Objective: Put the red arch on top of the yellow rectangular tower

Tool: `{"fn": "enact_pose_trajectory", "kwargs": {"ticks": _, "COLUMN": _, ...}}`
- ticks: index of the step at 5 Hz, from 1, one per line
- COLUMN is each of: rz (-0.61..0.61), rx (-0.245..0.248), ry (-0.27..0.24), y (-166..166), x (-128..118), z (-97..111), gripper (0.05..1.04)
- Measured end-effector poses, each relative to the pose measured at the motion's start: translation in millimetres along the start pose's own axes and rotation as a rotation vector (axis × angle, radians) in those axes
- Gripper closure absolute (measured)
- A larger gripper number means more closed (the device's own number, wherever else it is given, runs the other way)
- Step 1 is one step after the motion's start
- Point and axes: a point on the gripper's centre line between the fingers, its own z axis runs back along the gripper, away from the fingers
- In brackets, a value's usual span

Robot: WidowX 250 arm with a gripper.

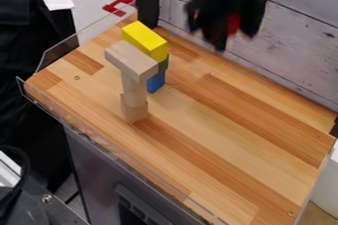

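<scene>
Gripper (235, 39) pinches what seems the red arch (233, 23) over the table's (224, 135) back edge, a likely light, stiff, slick block best held squarely across its flat sides.

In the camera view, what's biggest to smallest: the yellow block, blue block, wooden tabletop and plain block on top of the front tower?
1. Wooden tabletop
2. Yellow block and plain top block: too alike to rank
3. Blue block
</scene>
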Motion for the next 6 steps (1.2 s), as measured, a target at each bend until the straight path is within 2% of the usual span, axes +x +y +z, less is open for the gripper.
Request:
{"fn": "enact_pose_trajectory", "kwargs": {"ticks": 1, "rz": 0.136, "rx": -0.043, "ry": -0.032, "y": -16.6, "x": 19.7, "z": 39.6, "gripper": 0.517}}
{"fn": "enact_pose_trajectory", "kwargs": {"ticks": 2, "rz": 0.389, "rx": -0.031, "ry": -0.053, "y": 2.9, "x": 55.2, "z": 39.8, "gripper": 0.517}}
{"fn": "enact_pose_trajectory", "kwargs": {"ticks": 3, "rz": 0.465, "rx": 0.008, "ry": -0.030, "y": 14.5, "x": 70.2, "z": 27.4, "gripper": 0.517}}
{"fn": "enact_pose_trajectory", "kwargs": {"ticks": 4, "rz": 0.465, "rx": 0.069, "ry": 0.031, "y": 21.7, "x": 76.4, "z": 0.0, "gripper": 0.517}}
{"fn": "enact_pose_trajectory", "kwargs": {"ticks": 6, "rz": 0.460, "rx": 0.083, "ry": 0.125, "y": 26.0, "x": 74.7, "z": -29.1, "gripper": 0.517}}
